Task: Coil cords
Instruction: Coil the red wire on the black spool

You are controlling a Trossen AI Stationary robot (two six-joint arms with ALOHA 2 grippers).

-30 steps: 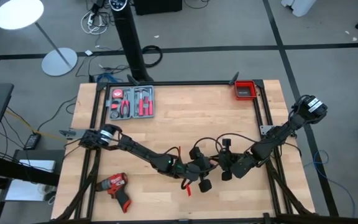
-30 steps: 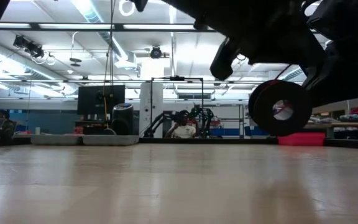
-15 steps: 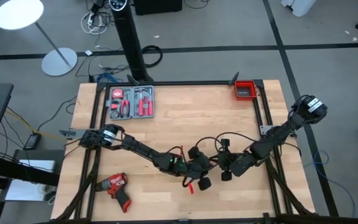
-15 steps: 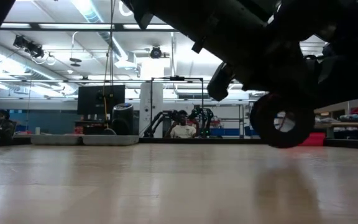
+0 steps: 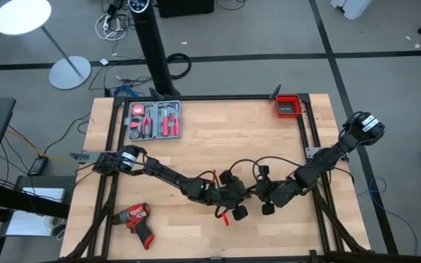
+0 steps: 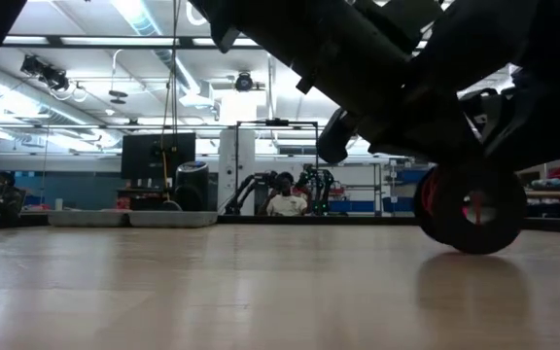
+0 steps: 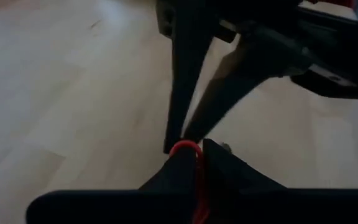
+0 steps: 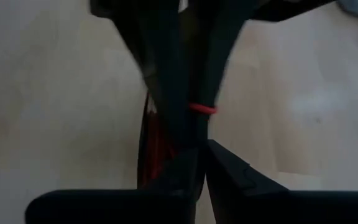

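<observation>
The thin red wire (image 5: 213,178) runs along my left arm, and a small loop of it (image 7: 185,148) stands between the tips of my left gripper (image 7: 194,154), which is shut on it. My right gripper (image 8: 201,152) meets it tip to tip at mid-table (image 5: 256,190), its fingers together at the same loop. My arms' own black cables arc above the board just beyond both grippers. In the low view a dark ring with red inside (image 6: 470,209) hangs under the arms, its lower edge at the table top. My left gripper pinches the red wire's small loop (image 7: 186,147) between its two fingertips, with the bend poking out past them. The fingers slant down toward the table's right side, and the wire runs back between them (image 7: 196,186). My right gripper's fingertips (image 7: 178,140) close on the top of that same loop from the opposite side, slanting down. The two grippers' tips crowd the spot, so how much of the wire it has cannot be told.
A grey tray of red-handled hand tools (image 5: 154,120) sits at the far left, a red bin (image 5: 289,106) at the far right corner and a red drill (image 5: 136,219) near the left front. Bare board lies between them. A person (image 6: 285,202) sits in the room beyond.
My left gripper has sunk toward the table and tipped further down. The dark ring with red inside has come down with it, from hanging clear to resting at the table top. My right gripper has kept its place.
</observation>
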